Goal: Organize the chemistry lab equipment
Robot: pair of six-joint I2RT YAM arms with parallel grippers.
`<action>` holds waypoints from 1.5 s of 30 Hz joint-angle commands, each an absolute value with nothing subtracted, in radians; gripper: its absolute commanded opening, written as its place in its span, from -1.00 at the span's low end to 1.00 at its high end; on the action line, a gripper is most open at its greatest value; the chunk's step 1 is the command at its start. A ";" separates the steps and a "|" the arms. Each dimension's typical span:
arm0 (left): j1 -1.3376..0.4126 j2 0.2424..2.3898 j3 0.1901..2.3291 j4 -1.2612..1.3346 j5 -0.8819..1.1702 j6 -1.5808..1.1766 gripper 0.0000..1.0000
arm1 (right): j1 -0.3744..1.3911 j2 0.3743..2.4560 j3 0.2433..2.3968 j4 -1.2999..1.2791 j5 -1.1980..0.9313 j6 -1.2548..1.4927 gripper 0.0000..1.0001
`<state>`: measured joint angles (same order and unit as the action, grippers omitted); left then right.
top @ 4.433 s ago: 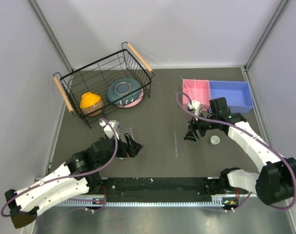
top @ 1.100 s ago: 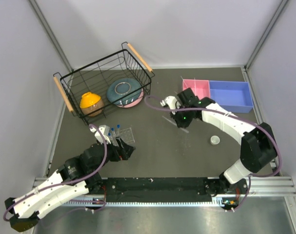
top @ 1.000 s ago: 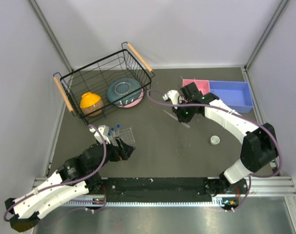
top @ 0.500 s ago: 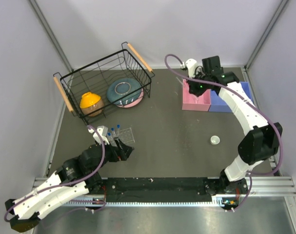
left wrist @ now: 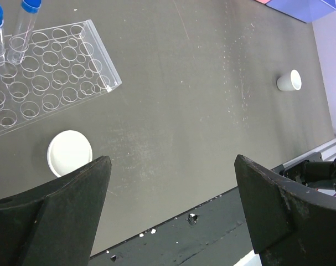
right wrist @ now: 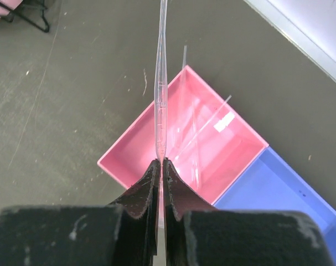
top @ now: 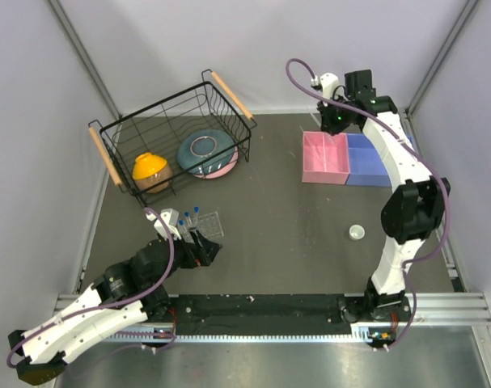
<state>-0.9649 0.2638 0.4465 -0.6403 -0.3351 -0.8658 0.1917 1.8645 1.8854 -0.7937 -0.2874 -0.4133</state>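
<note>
In the right wrist view my right gripper (right wrist: 160, 162) is shut on a thin clear rod (right wrist: 161, 83) that points away from the jaws over the pink bin (right wrist: 132, 158). More clear rods (right wrist: 196, 130) lie inside that bin. From above, this gripper (top: 337, 121) hangs over the bin's far edge. My left gripper (left wrist: 173, 205) is open with nothing between its fingers, over bare table. Ahead of it stands the clear tube rack (left wrist: 51, 77) holding blue-capped tubes (left wrist: 25, 25). One white cup (left wrist: 70, 153) sits beside the rack, another white cup (left wrist: 289, 81) far right.
A blue bin (top: 376, 158) adjoins the pink bin (top: 324, 176) on its right. The black wire basket (top: 116, 129) at the back left holds an orange bowl (top: 150, 168) and a teal-pink bowl (top: 206, 152). The table's near edge runs close under the left gripper.
My right arm has carried the rod from mid-table back and up to above the pink bin. The left arm has shifted slightly to the left, open.
</note>
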 commanded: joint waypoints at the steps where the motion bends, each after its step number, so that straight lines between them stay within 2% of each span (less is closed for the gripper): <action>1: -0.966 0.265 0.448 -0.624 -0.362 -0.850 0.98 | 0.176 1.945 2.003 -0.790 -0.308 -0.367 -0.99; 5: -0.965 0.273 0.462 -0.630 -0.364 -0.844 0.98 | 0.176 2.006 2.043 -0.790 -0.308 -0.336 -0.98; 14: -0.966 0.255 0.453 -0.637 -0.364 -0.850 0.98 | 0.167 2.042 1.910 -0.788 -0.265 -0.345 -0.91; 17: -0.965 0.265 0.457 -0.627 -0.357 -0.845 0.98 | 0.167 2.046 1.864 -0.790 -0.253 -0.345 -0.71; 18: -0.966 0.268 0.460 -0.627 -0.356 -0.845 0.98 | 0.167 2.045 1.858 -0.792 -0.249 -0.345 -0.53; 20: -0.966 0.273 0.468 -0.632 -0.351 -0.845 0.98 | 0.164 2.023 1.839 -0.792 -0.245 -0.348 -0.36; 22: -0.966 0.270 0.472 -0.637 -0.345 -0.847 0.98 | 0.158 1.994 1.827 -0.790 -0.262 -0.341 -0.07; 25: -0.965 0.258 0.474 -0.649 -0.342 -0.853 0.98 | 0.140 1.912 1.796 -0.793 -0.304 -0.336 0.09; 28: -0.966 0.245 0.477 -0.658 -0.342 -0.861 0.98 | 0.120 1.789 1.729 -0.793 -0.397 -0.344 0.11; 31: -0.965 0.233 0.483 -0.670 -0.341 -0.865 0.98 | 0.112 1.631 1.617 -0.792 -0.520 -0.368 0.21; 36: -0.966 0.222 0.482 -0.689 -0.337 -0.871 0.98 | 0.112 1.396 1.367 -0.792 -0.701 -0.411 0.48; 40: -0.966 0.229 0.492 -0.690 -0.336 -0.864 0.98 | 0.112 1.211 1.223 -0.793 -0.709 -0.457 0.69; 45: -0.966 0.238 0.499 -0.687 -0.331 -0.862 0.98 | 0.112 1.086 1.092 -0.798 -0.637 -0.488 0.93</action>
